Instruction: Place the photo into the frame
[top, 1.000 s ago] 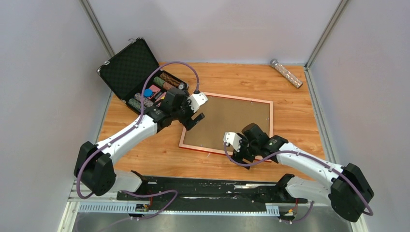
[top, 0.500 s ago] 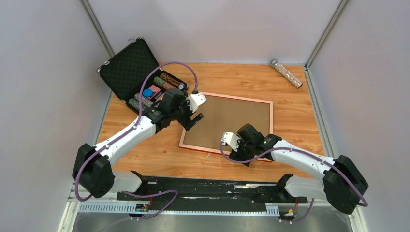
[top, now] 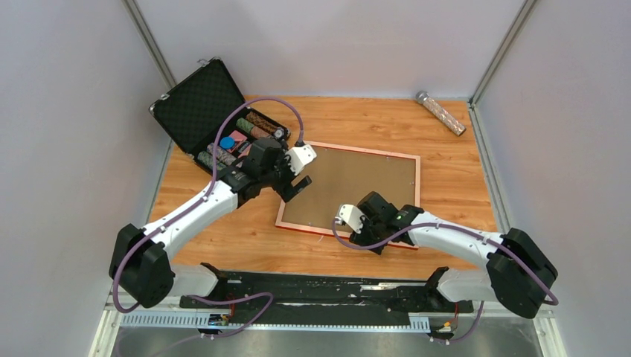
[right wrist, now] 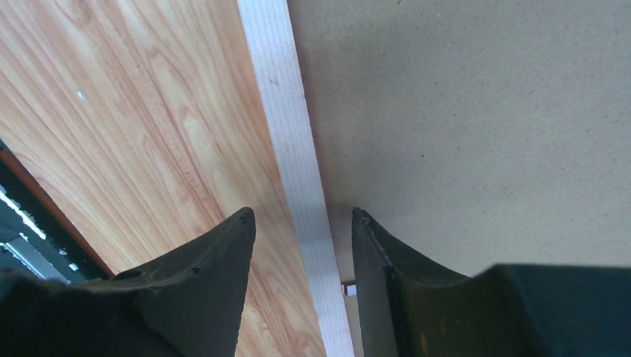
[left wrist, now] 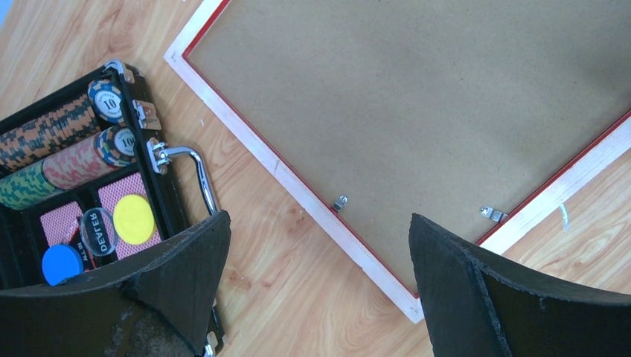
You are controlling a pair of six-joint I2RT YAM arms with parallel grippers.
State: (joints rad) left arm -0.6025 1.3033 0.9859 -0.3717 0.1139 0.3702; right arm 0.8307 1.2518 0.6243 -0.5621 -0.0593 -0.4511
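In the middle of the top view the frame (top: 364, 150) lies flat, back up, its long side running left to right, with a brown board (top: 357, 186) in it. The right gripper (right wrist: 301, 214) is nearer. Its half-open jaws sit either side of the frame's bottom edge, holding nothing. The left gripper (left wrist: 318, 219) hangs wide open and empty over the left corner. No photo shows. A black case (top: 201, 104) sits upper left.

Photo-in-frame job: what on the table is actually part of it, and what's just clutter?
Job: frame, lying back up; brown backing board seated in it; turn clips on the board's edge. Photo not in view.
Clutter: open poker chip case, far left; glittery tube, far right corner.
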